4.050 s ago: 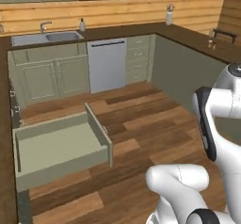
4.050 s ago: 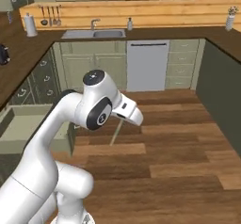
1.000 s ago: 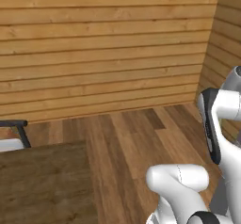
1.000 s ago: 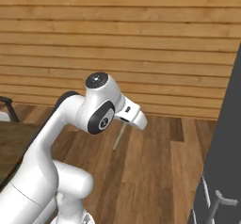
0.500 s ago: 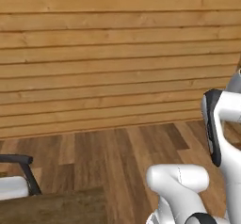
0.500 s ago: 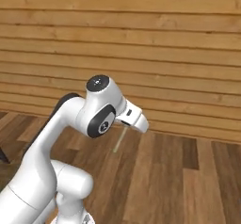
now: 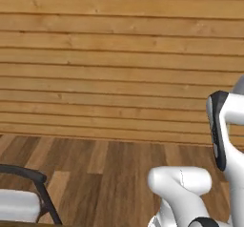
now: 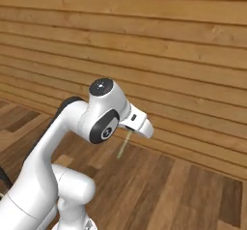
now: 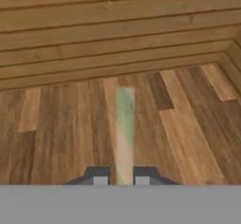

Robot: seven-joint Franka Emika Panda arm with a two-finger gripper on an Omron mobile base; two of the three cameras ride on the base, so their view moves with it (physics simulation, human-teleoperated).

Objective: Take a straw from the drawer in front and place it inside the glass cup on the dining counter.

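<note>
Pale green and cream thin straight straw (image 9: 124, 133): we are carrying it clamped in the two-finger gripper (image 9: 121, 177), hanging over plank floor (image 9: 188, 124). Transit step; next we are needing to find the glass cup.

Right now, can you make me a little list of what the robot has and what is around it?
holding: the straw, pinched between the two fingertips
gripper: shut on the straw
straw direction: hangs down from the hand toward the floor
behind: wood plank wall
lower left of left base view: black-framed stool
cup: cannot say where
</note>
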